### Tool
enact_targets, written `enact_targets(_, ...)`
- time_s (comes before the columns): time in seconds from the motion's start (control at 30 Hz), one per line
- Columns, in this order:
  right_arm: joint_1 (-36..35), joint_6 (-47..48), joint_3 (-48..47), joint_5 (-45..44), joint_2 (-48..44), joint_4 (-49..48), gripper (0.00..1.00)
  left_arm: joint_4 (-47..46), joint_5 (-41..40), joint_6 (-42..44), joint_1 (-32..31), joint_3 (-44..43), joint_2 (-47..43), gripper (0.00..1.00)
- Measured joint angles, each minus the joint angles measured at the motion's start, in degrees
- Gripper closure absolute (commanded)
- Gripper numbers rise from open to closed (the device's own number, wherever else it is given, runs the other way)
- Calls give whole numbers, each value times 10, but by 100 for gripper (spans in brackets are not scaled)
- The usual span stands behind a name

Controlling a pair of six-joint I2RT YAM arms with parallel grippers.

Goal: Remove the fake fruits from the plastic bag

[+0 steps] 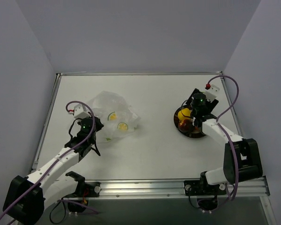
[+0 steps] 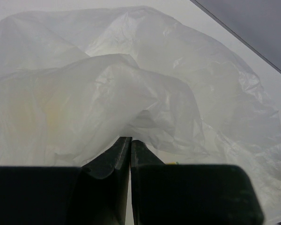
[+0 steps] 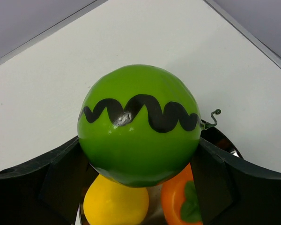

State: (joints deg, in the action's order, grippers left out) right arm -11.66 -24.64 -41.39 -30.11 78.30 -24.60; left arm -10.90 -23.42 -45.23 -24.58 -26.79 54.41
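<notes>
The plastic bag (image 1: 113, 118), translucent white with citrus-slice prints, lies crumpled left of centre. My left gripper (image 1: 99, 125) is at its near-left edge. In the left wrist view its jaws are shut (image 2: 130, 139) with the bag's film (image 2: 131, 84) pinched at the tips. A faint yellow tint shows through the film; what is inside is hidden. My right gripper (image 3: 139, 140) is shut on a green watermelon ball (image 3: 139, 124) with a black zigzag. It holds the ball just above the dark round plate (image 1: 178, 127), over a yellow lemon (image 3: 114, 201) and an orange fruit (image 3: 180, 201).
The plate's shiny rim (image 3: 223, 143) shows beside the right finger. The lemon (image 1: 182, 114) shows on the plate from above, partly under my right gripper (image 1: 195, 117). Grey walls enclose the white table on three sides. A metal rail runs along the near edge.
</notes>
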Motion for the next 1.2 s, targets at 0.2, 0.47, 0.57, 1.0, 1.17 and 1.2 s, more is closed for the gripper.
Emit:
enact_targets(0.2, 20, -9, -34, 35, 74, 0, 73, -16, 28, -1, 3, 0, 5, 90)
enact_targets(0.47, 45, -11, -49, 54, 115, 2, 70, -16, 43, -3, 4, 5, -37, 80)
enact_targets(0.57, 46, -15, -49, 63, 123, 3, 69, -15, 46, -4, 4, 12, -52, 69)
enact_targets(1.0, 46, -35, -49, 94, 144, 6, 53, 14, 57, -11, 4, 14, -97, 34)
enact_targets(1.17, 46, -37, -49, 94, 144, 14, 49, 21, 61, -14, 4, 14, -100, 33)
enact_targets(1.2, 46, -37, -49, 94, 144, 17, 48, 22, 61, -14, 4, 14, -102, 32)
